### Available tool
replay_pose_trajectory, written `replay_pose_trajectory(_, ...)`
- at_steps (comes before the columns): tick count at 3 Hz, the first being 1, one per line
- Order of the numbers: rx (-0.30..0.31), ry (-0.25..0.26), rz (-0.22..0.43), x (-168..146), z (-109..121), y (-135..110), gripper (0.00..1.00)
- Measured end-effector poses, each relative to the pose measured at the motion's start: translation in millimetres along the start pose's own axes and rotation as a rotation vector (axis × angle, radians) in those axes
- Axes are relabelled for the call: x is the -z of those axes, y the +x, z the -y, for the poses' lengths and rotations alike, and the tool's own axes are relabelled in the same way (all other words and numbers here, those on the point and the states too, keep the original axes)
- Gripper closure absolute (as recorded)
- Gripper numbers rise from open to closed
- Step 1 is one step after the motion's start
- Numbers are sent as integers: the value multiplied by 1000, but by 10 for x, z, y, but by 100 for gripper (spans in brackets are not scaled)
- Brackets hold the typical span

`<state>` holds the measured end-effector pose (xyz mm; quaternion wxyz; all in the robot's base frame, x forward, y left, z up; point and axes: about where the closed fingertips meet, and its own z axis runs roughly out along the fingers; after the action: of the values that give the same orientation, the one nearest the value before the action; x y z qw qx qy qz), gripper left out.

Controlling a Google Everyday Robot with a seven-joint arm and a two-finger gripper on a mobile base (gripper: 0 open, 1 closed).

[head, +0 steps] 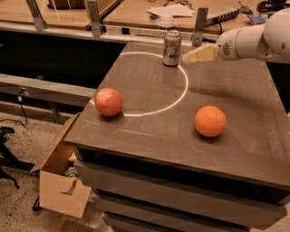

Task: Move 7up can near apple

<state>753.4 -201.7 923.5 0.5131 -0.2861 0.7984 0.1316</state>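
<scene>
A dark grey-brown bench [149, 136] is filling the middle of the frame, its top carrying a thin white circle [149, 113] that is catching warm light on its right arc. Beneath the top, stacked dark slabs [181, 199] are stepping down toward the lower edge. Behind it, along the top of the frame, a pale wooden table [131, 11] is holding loose papers [170, 10], with metal posts [94, 17] standing at its near edge. At lower left, an open cardboard box [63, 192] is sitting on the speckled floor [18, 154]. The end effector [190, 57] is hovering at upper right, over the bench's far side.
</scene>
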Motion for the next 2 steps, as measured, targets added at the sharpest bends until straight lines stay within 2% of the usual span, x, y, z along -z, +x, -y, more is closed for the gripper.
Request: replay_pose_trajectory(2, -6, -33, 17, -617, -77, -117, 0)
